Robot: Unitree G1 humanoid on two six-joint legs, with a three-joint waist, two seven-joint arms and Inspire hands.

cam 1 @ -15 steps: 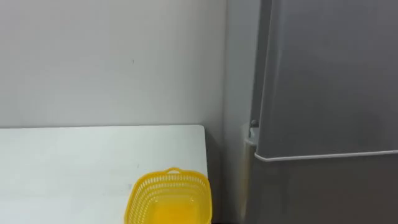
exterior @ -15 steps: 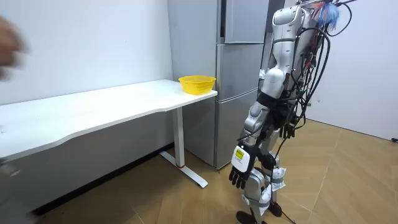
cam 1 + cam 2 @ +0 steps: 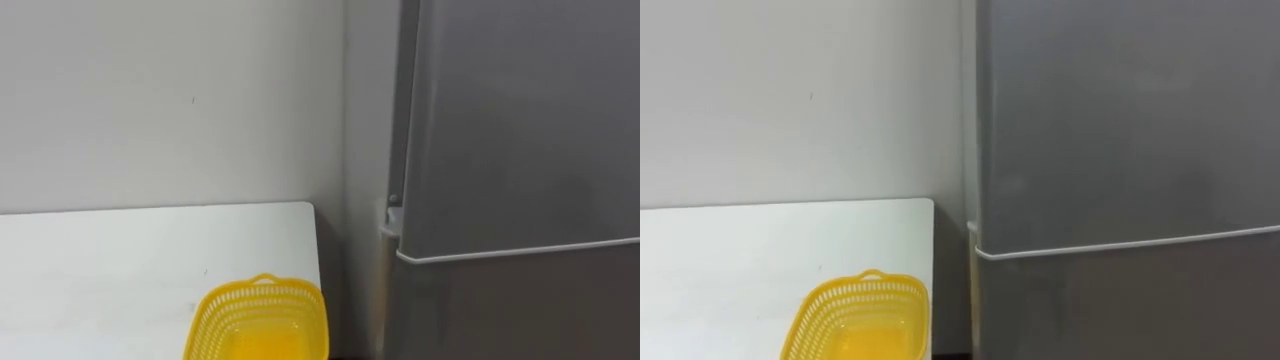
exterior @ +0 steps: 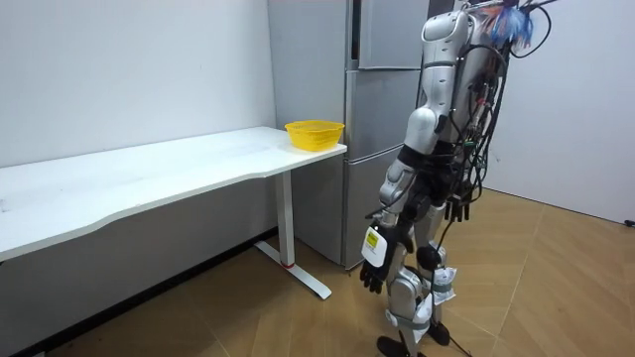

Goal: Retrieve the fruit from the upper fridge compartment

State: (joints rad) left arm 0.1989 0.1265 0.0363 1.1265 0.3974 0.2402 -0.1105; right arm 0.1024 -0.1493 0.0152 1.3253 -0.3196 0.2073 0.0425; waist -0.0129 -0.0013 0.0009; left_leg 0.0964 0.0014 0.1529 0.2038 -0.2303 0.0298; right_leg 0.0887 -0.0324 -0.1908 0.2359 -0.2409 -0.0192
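Yellow basket [image 3: 262, 322] on white table [image 3: 90, 265], grey fridge [image 3: 520, 150] doors closed, both well ahead of left hand [image 4: 374, 256], hanging slack & loose; right hand [image 4: 457, 209] hanging low too.

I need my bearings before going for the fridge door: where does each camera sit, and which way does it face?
Left eye view: on the head, facing the closed fridge at its door seam, with the table corner and basket at lower left.
Right eye view: beside it on the head, facing the same way.
Room view: stands behind the robot to its left and sees its body from the shoulders down before the fridge, left hand and right hand hanging low.
Shared: all three show the fridge, table and basket.
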